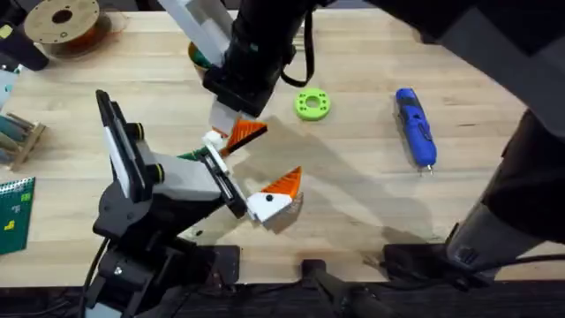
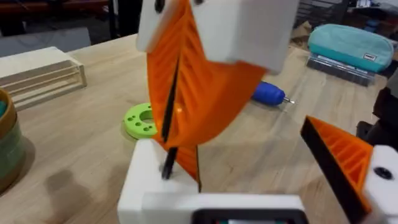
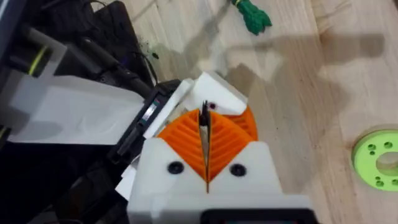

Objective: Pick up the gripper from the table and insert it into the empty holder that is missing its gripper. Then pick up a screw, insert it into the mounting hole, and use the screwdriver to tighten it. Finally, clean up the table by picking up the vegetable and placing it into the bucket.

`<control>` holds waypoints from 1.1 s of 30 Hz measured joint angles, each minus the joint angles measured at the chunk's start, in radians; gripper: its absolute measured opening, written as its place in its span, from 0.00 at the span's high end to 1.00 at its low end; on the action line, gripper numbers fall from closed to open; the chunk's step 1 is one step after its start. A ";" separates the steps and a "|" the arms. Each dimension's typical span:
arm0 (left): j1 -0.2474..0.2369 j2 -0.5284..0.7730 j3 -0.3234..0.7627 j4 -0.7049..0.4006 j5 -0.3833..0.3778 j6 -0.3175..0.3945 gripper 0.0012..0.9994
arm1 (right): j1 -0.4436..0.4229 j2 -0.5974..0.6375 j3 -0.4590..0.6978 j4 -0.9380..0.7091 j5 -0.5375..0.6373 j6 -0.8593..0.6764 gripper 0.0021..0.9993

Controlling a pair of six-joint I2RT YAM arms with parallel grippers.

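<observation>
- At the middle of the bench [image 1: 371, 212], the holder [image 1: 214, 143] is the white finger base on the far side of the left pincer [image 1: 243, 172]; it has a small dark hole in its face.
- Right at the holder, the right pincer [image 1: 240, 131] comes down from the far side, its orange ribbed pads [image 3: 230, 140] pressed together with a thin dark line between them. I cannot tell whether that line is an object or just the seam.
- The gripper, the orange wedge, is already on the holder, partly hidden by the pads crowding it.
- The left pincer is open: its near finger [image 1: 269, 203] carries an orange wedge tip and stands well apart from the holder.
- The vegetable [image 3: 252, 17], a small green piece, lies on the bench just left of the left pincer.
- The lime-green ring disc [image 1: 312, 104] lies flat just right of the right pincer.
- The screwdriver [image 1: 416, 126] lies farther right, well apart, with its bit towards the near edge.
- The bucket [image 2: 7, 143] stands on the far side, partly behind the right arm.
- At the far left corner sits a spool [image 1: 62, 22], and nearer along the left edge a wooden rack [image 1: 18, 137].
</observation>
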State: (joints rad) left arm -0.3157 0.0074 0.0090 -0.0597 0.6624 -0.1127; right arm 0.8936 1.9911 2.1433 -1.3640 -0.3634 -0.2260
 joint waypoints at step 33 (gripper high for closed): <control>0.000 0.000 0.000 0.000 0.000 0.000 0.01 | 0.000 0.000 0.020 -0.028 0.048 -0.007 0.99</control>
State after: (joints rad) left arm -0.3157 0.0074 0.0090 -0.0597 0.6624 -0.1123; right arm 0.8936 1.9911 2.1635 -1.3918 -0.3149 -0.2332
